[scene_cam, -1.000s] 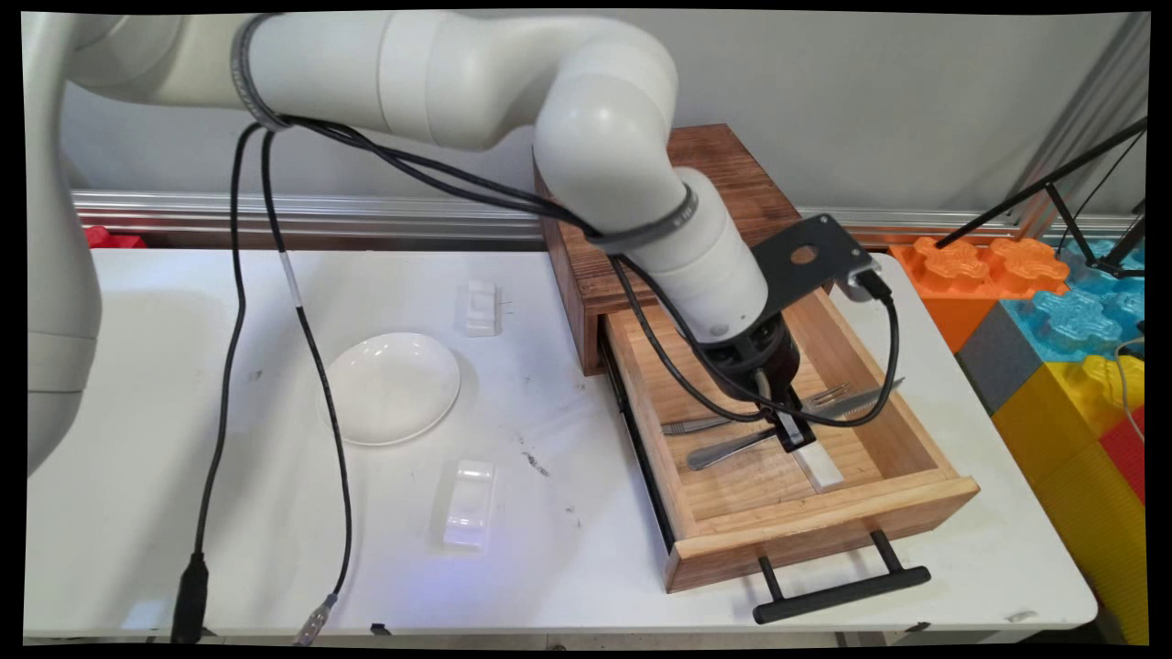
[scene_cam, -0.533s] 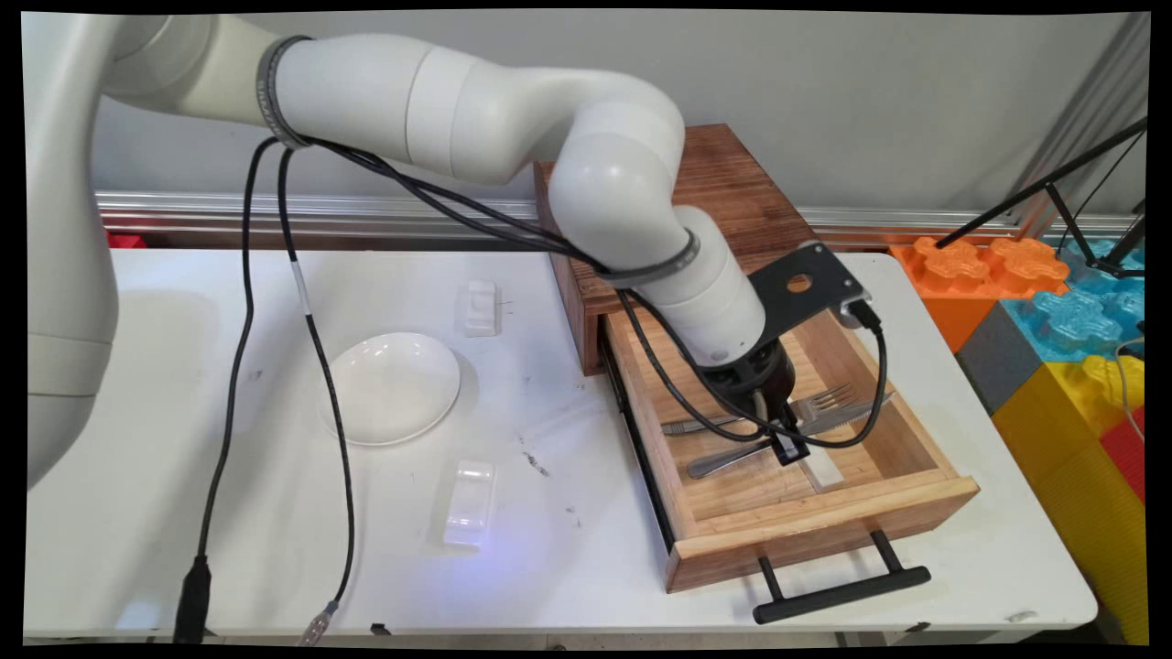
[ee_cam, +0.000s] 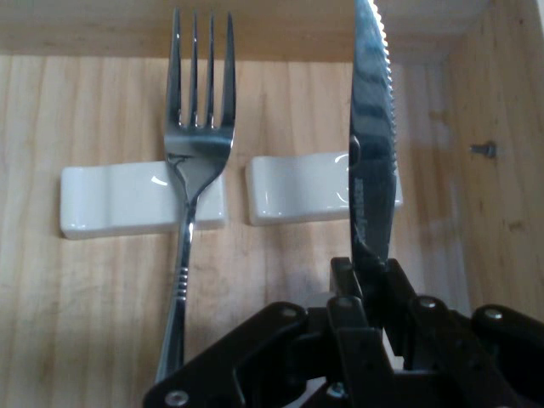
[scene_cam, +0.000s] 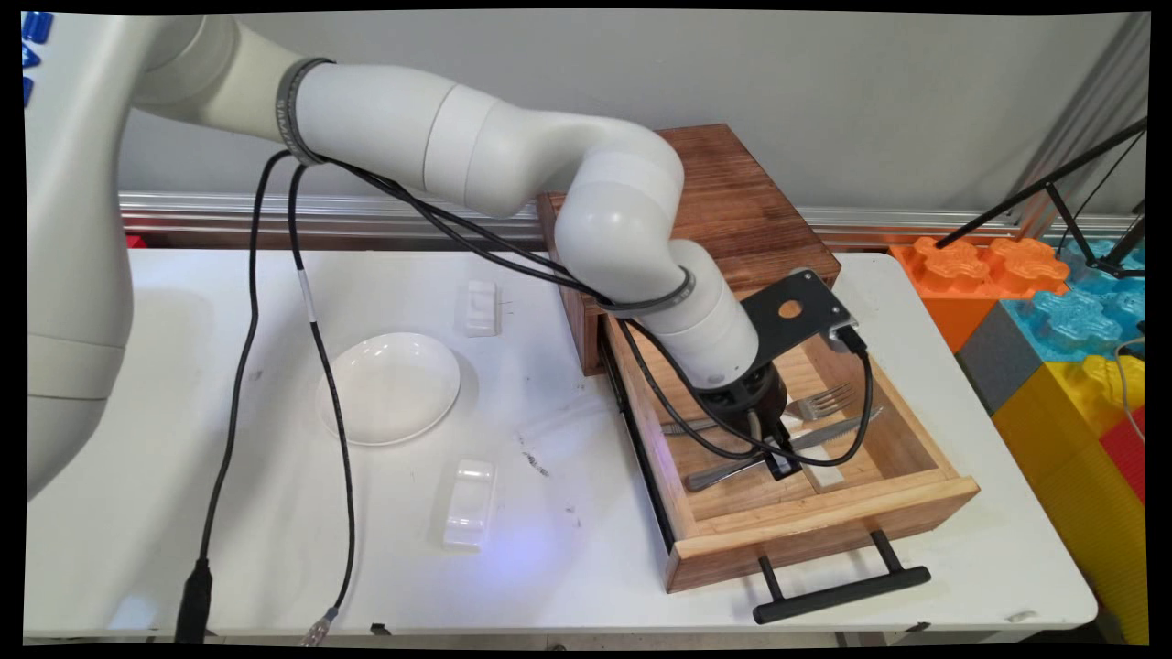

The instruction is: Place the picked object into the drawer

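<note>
Inside the open wooden drawer [scene_cam: 902, 499] at the right of the white table [scene_cam: 568, 540], the black gripper [scene_cam: 785, 458] is lowered close to the drawer floor. A knife [ee_cam: 371, 153] with a serrated edge is clamped between the two fingers [ee_cam: 350, 285], which are closed tightly on its handle end, as is seen in the hand view; the blade is seen extending straight away from the hand, and its middle crosses one of two white cutlery rests [ee_cam: 297, 187]. On the other rest [ee_cam: 110, 200], just beside the first, the neck of a fork [ee_cam: 191, 170] is laid, with its tines pointing the same way as the blade. Fork and knife are seen lying roughly parallel, with a gap between them.

The drawer is pulled out of a dark wooden cabinet [scene_cam: 732, 197], and a black bar handle [scene_cam: 842, 595] is fixed to its front. Well apart, on the table's left half, a white plate [scene_cam: 389, 389] is seen, with a white rest [scene_cam: 481, 307] behind it and a clear one [scene_cam: 469, 503] in front. Coloured blocks [scene_cam: 1053, 311] are stacked beyond the table's right edge.
</note>
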Controlling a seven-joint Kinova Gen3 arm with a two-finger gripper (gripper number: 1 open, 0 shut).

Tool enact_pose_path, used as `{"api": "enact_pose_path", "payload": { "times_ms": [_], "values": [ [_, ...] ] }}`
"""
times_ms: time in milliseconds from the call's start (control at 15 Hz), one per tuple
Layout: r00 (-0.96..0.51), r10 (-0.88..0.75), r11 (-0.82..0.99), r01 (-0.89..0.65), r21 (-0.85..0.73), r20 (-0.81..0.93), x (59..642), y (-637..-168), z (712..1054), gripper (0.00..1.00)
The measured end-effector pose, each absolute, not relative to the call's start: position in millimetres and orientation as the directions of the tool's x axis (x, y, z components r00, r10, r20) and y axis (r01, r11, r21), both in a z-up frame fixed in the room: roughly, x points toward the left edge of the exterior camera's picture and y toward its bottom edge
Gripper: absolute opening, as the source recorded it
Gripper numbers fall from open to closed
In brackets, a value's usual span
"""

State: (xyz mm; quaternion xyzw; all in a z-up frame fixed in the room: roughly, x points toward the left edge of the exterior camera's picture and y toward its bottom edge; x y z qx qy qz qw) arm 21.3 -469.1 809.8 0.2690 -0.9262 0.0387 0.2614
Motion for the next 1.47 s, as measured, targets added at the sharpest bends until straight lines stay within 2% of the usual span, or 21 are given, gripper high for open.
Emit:
{"api": "enact_pose_path", "payload": {
  "times_ms": [1200, 1267, 1467],
  "values": [
    [-0.703, -0.507, 0.842, -0.527, 0.114, 0.499, 16.7, -471.3, 788.0, 0.00],
    [-0.703, -0.506, 0.844, -0.524, 0.116, 0.500, 16.7, -471.1, 787.9, 1.00],
    [-0.706, -0.500, 0.848, -0.518, 0.117, 0.501, 17.3, -471.1, 787.9, 1.00]
  ]
}}
